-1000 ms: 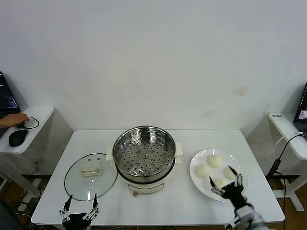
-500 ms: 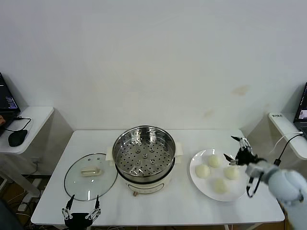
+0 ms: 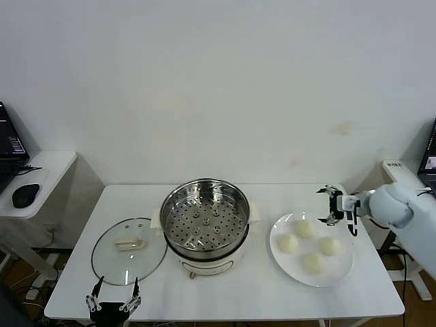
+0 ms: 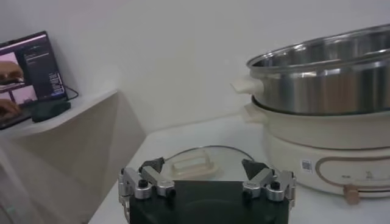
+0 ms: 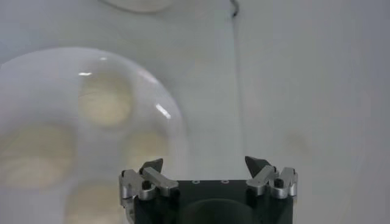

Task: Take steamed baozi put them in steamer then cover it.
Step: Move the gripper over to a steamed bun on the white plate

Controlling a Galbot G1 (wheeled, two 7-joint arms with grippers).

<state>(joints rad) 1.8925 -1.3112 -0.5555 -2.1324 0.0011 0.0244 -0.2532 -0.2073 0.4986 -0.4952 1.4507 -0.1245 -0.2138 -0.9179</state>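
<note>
Several cream-white steamed baozi (image 3: 304, 229) lie on a white plate (image 3: 294, 272) at the table's right. The steel steamer (image 3: 204, 225), its perforated tray bare, stands at centre on a white base. The glass cover (image 3: 129, 251) lies flat to its left. My right gripper (image 3: 338, 208) hovers open just behind the plate's back right edge, holding nothing. In the right wrist view that gripper (image 5: 204, 165) is off the plate's (image 5: 55, 79) rim, beside the baozi (image 5: 105, 100). My left gripper (image 3: 112, 294) waits open at the front edge, close in front of the cover (image 4: 195, 163), with the steamer (image 4: 329, 79) beyond.
A side desk at the far left carries a mouse (image 3: 25, 195) and a laptop (image 3: 10, 139). Another desk (image 3: 409, 184) with a hanging cable stands close to the table's right end, near my right arm. The white table (image 3: 225, 289) ends just below the left gripper.
My right gripper swung from the plate's front edge round its right side to behind its back right rim. A person's hand left the mouse. The left gripper barely moved.
</note>
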